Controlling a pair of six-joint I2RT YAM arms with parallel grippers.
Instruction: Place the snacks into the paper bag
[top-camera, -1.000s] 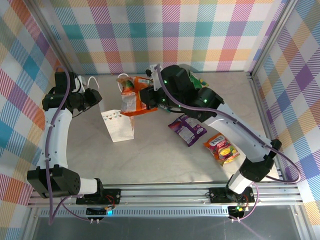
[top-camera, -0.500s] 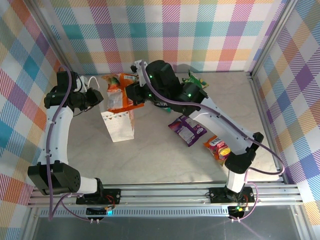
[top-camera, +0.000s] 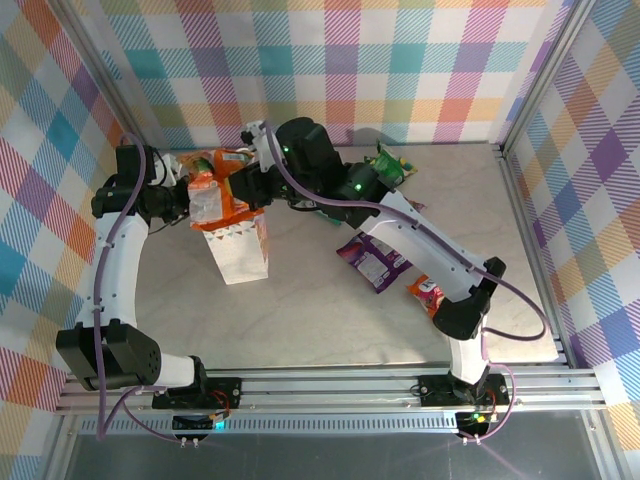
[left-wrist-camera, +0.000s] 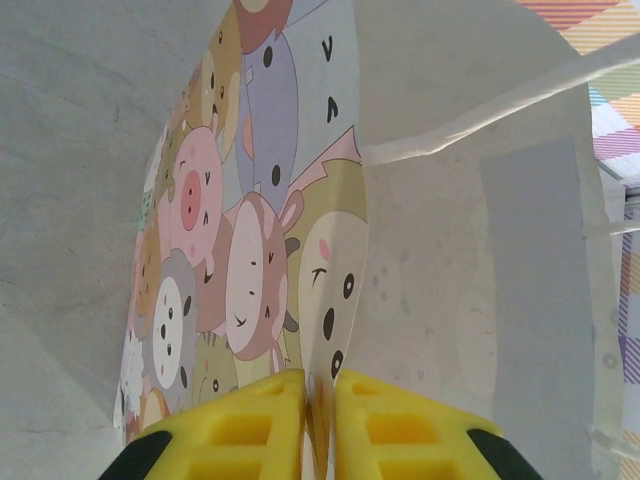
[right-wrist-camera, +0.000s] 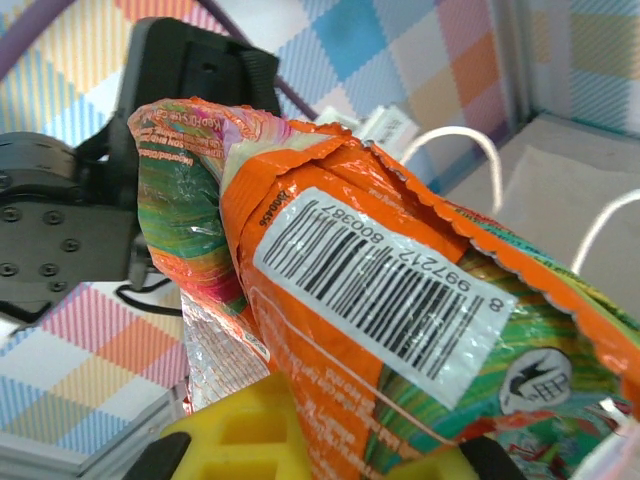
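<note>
A robot test cell in a lab is indicated: a grey tabletop (top-camera: 330, 325) is enclosed by aluminium posts (top-camera: 548, 78) and plaid cloth walls (top-camera: 330, 60) at 9, 12 and 3 o'clock. A left arm (top-camera: 108, 260) and a right arm (top-camera: 440, 245) are bolted to a slotted aluminium rail (top-camera: 330, 385) at 6 o'clock.

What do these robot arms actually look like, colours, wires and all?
The left arm and right arm are slim white tubes linked by chunky black joints, each trailed by a purple cable. Small green lights glow on the right one. The left gripper and right gripper end in blocky yellow fingers with recessed pockets.
</note>
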